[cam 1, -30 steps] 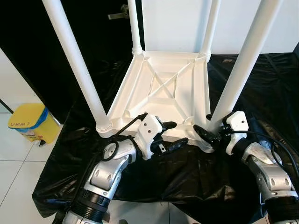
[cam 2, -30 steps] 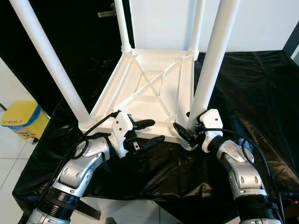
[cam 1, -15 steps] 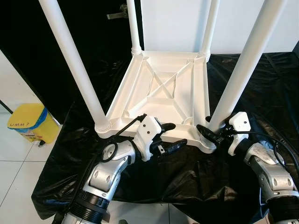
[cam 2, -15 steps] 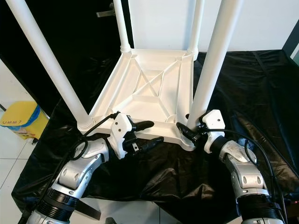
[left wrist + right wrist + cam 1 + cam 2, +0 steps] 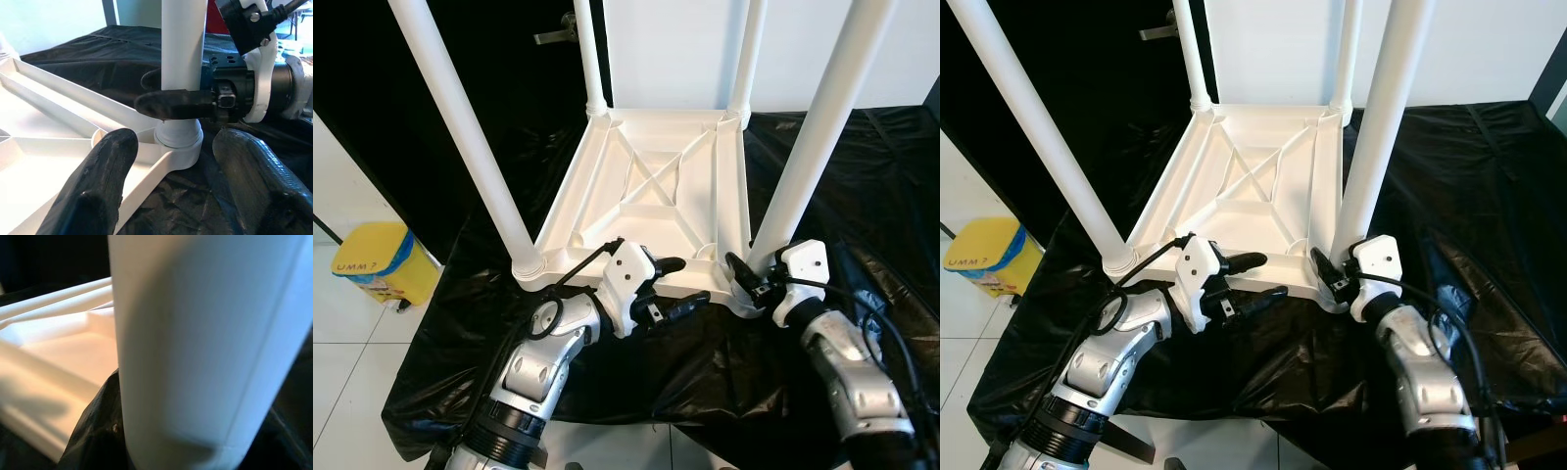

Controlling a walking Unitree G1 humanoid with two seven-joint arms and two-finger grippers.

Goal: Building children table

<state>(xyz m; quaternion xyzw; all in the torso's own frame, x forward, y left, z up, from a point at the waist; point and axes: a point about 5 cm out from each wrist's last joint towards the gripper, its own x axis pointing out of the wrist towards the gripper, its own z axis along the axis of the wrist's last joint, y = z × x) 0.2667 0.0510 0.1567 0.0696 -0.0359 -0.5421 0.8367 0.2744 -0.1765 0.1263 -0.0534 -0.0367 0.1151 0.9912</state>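
The right end effector (image 5: 746, 277) is clamped around the near-right leg (image 5: 813, 147) at its socket. The left end effector (image 5: 677, 284), fingers apart, hovers near the upturned children's table (image 5: 651, 186) rim. Cross-threading could leave that leg crooked

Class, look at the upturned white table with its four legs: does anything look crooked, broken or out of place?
Nothing stands out. The white table lies upside down on the black cloth, all four legs seated. The right claw grips the near right leg; the left claw is open.

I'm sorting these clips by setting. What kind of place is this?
Probably an indoor room used as an assembly spot: an upside-down white children's table on a black sheet over pale floor tiles, a yellow bin and a dark door.
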